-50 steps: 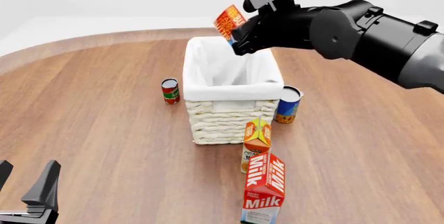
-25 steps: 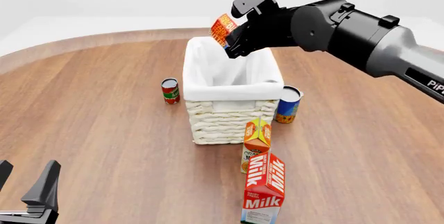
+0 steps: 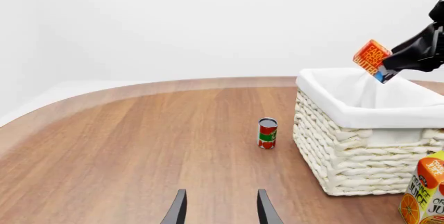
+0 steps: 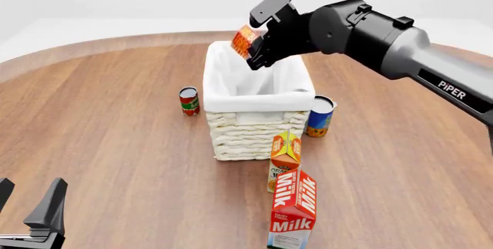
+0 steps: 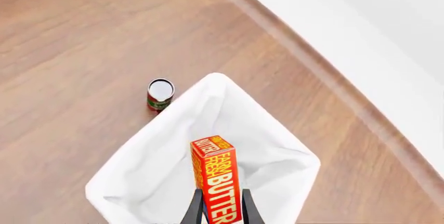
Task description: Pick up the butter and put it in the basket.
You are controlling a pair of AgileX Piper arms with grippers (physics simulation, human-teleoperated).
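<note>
1. Swinging leftward over the last second, the right arm has carried the butter [image 4: 246,39] slightly left and a little lower above the far rim of the basket [image 4: 257,123], and the wrist has rolled so the box now tips toward the opening.

2. Judging from that, the carry is nearly done; what remains is a short move forward over the liner and a release.

3. The right gripper [image 5: 217,209] has its fingers closed on the butter's lower end. In the right wrist view the box stands up from between them, with the white liner spread out below it.

4. The butter is a thin, stiff rectangular box, red-orange with white and yellow print and a blue edge. It looks rigid and smooth-sided.

5. The basket is thick white braided wicker, boxy, with a soft cloth folded over the rim. A drop into it should land gently.

6. The left gripper [image 3: 218,211] hangs low over the worktop [image 4: 100,133] with its fingers parted, holding nothing, well apart from everything.

7. A small red can [image 4: 189,100] stands left of the basket and a blue-and-yellow can [image 4: 320,116] just beside its right wall. The juice carton [image 4: 284,152] and milk carton [image 4: 292,210] stand in front.
</note>
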